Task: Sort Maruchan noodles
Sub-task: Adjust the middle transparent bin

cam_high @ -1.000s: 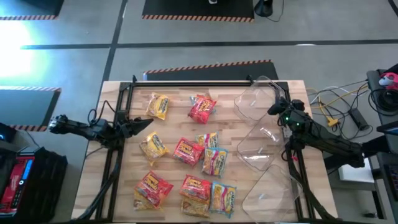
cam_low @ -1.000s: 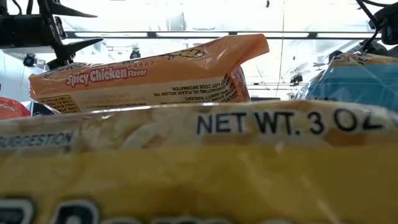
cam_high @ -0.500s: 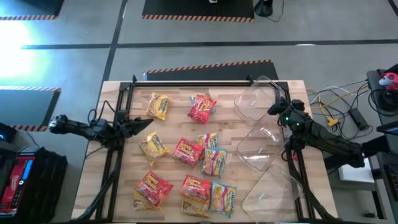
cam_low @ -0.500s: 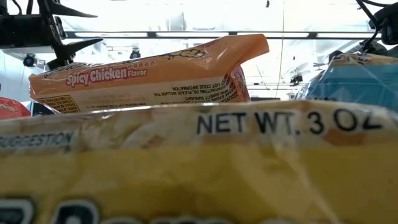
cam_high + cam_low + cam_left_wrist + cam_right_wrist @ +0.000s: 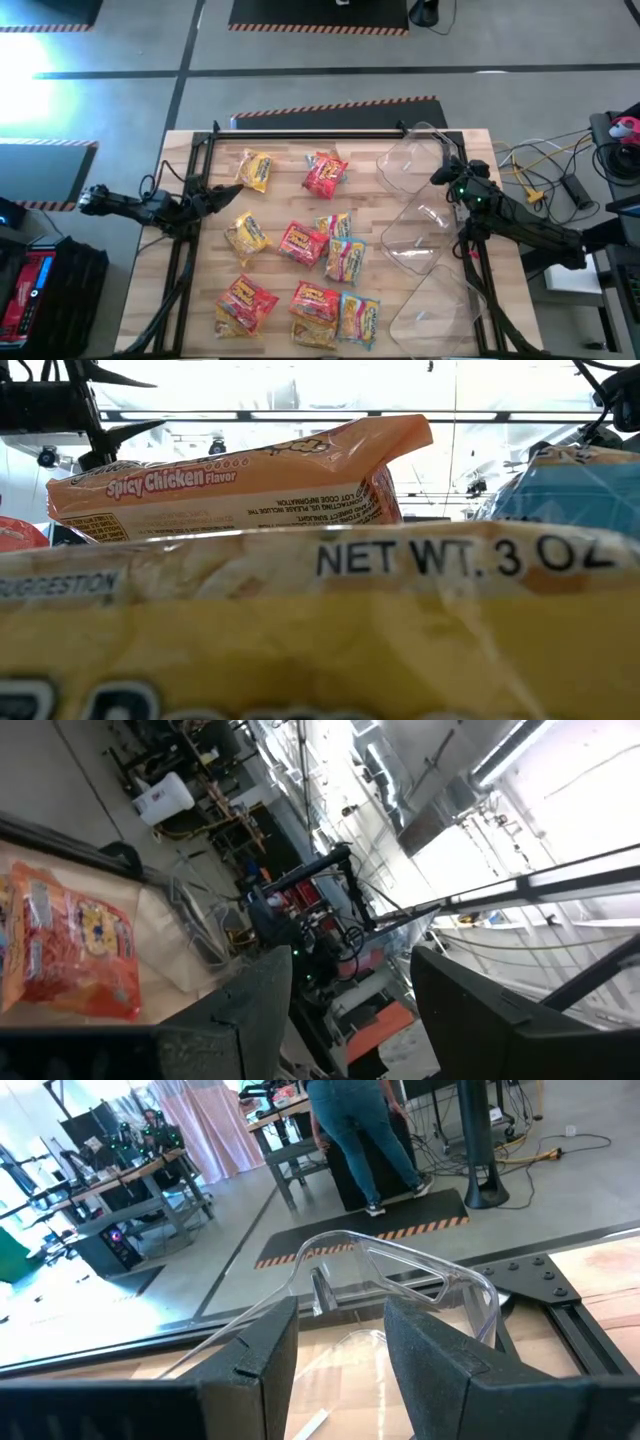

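Several Maruchan noodle packets lie flat on the wooden table: yellow ones (image 5: 254, 171) (image 5: 246, 236), red ones (image 5: 325, 174) (image 5: 302, 243) (image 5: 245, 303) and light blue ones (image 5: 346, 259) (image 5: 360, 318). In the low view a yellow packet (image 5: 300, 630) fills the front, with an orange one (image 5: 240, 480) behind it. My left gripper (image 5: 232, 197) (image 5: 350, 970) stands open in the air at the table's left edge, pointing toward the packets. My right gripper (image 5: 438, 173) (image 5: 340, 1320) stands open beside the far clear tub (image 5: 410, 160), with nothing between its fingers.
Three clear plastic tubs (image 5: 410, 160) (image 5: 425, 228) (image 5: 435, 305) line the table's right side. A black metal frame (image 5: 310, 132) runs along the far edge. A person (image 5: 360, 1140) stands in the room beyond the table. Bare wood shows at the far left.
My left gripper has tipped slightly upward at the wrist while staying in place. The packets, the tubs and my right gripper have kept still.
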